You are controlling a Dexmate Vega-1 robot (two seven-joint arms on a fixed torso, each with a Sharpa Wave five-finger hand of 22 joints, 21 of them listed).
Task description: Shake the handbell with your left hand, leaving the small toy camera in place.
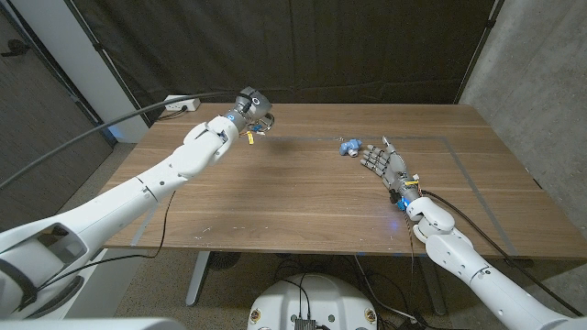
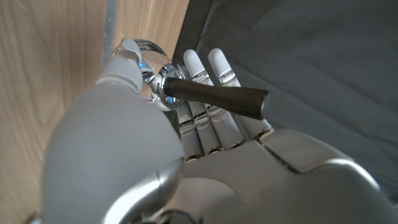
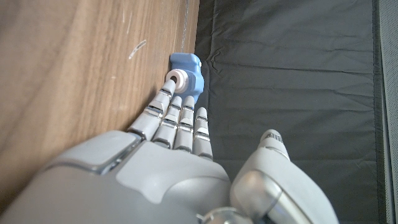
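Handbell [image 1: 254,104]: black handle, polished metal bowl, grasped in the left hand [image 1: 240,115] above the table's [image 1: 275,197] far left part; it wants short wrist flicks with a firm grip, kept over that corner. Small toy camera [image 1: 349,146]: blue, far centre, just beyond the right hand's [image 1: 387,163] released, outstretched fingers [image 3: 177,118]. No legible writing.

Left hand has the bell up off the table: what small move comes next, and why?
Probably a short wrist flick to ring it. The left hand already holds the bell by its metal bowl, raised above the table. The toy camera sits apart by the right hand, so it should stay put.
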